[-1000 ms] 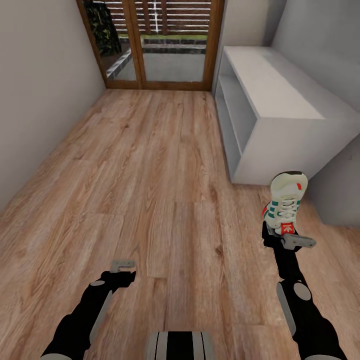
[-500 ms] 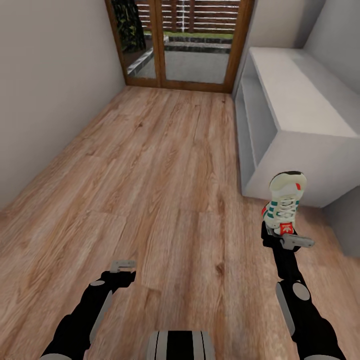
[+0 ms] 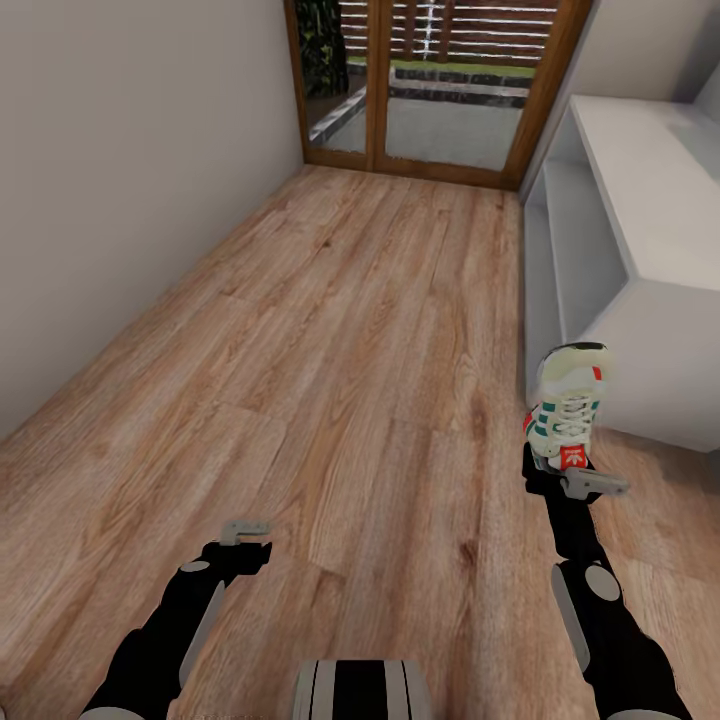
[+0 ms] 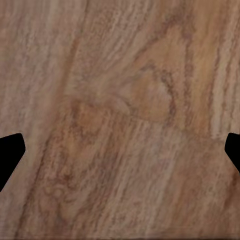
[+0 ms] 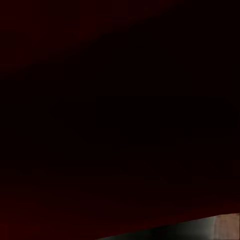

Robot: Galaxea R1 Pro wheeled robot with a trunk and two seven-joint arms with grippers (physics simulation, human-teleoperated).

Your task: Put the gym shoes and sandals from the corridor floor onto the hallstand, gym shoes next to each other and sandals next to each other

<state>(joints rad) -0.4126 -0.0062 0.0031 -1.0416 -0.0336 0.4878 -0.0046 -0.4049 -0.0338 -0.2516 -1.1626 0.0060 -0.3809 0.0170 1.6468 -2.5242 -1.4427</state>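
Both arms reach forward from the lower part of the head view, black with grey joint caps. The left arm is bent low, its gripper [image 3: 246,531] hanging above the floor [image 3: 350,330] with nothing between the fingers; in the left wrist view the two dark fingertips [image 4: 10,155] stand wide apart. The right arm stretches further ahead, and its gripper [image 3: 572,478] is clamped on the heel end of a shoe [image 3: 568,405], toe pointing away.
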